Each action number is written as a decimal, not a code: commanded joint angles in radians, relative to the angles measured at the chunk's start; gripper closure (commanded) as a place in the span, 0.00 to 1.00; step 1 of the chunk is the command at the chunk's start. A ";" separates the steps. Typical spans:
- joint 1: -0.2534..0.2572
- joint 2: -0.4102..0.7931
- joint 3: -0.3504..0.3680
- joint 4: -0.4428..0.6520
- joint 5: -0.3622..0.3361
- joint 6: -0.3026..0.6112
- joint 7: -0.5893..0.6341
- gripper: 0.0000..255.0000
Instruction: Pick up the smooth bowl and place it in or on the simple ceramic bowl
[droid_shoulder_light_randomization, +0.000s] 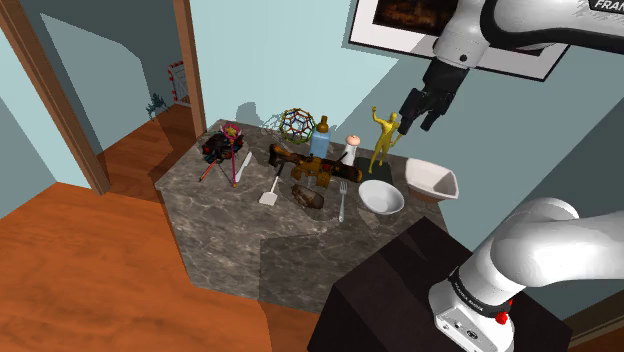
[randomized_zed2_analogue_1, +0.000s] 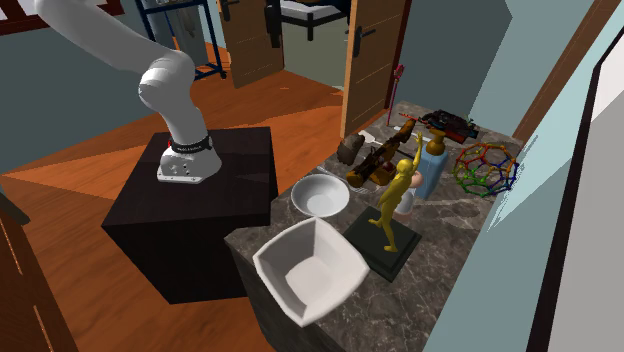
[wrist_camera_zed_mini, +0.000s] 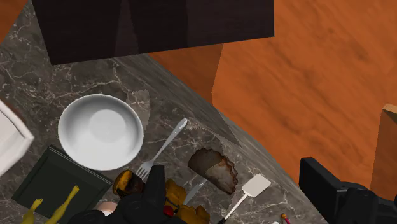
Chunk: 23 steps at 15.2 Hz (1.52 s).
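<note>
Dark marble counter (droid_shoulder_light_randomization: 220, 240) carries a scatter of objects; the round white bowl (droid_shoulder_light_randomization: 381, 197) sits upright near the edge closest to the stand, with the square white bowl (droid_shoulder_light_randomization: 432, 180) near it on one side and a fork (droid_shoulder_light_randomization: 342, 203) on the other. High above them, by the yellow figurine (droid_shoulder_light_randomization: 383, 140), the gripper (droid_shoulder_light_randomization: 421, 113) hangs with fingers spread wide apart, clasping and touching nothing

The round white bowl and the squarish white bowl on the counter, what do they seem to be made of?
Round white bowl: probably glazed ceramic; it is smooth and plain white, with a soft sheen inside. Squarish white bowl: likely ceramic too, though plastic is possible; it is smooth matte white, with a thick rim and no pattern.
</note>
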 joint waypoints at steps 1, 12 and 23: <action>0.000 0.000 0.000 0.000 0.000 0.000 0.000 0.00; -0.047 0.196 0.133 -0.216 -0.125 0.382 0.089 0.00; -0.222 0.595 0.281 -0.256 -0.471 0.748 0.364 0.00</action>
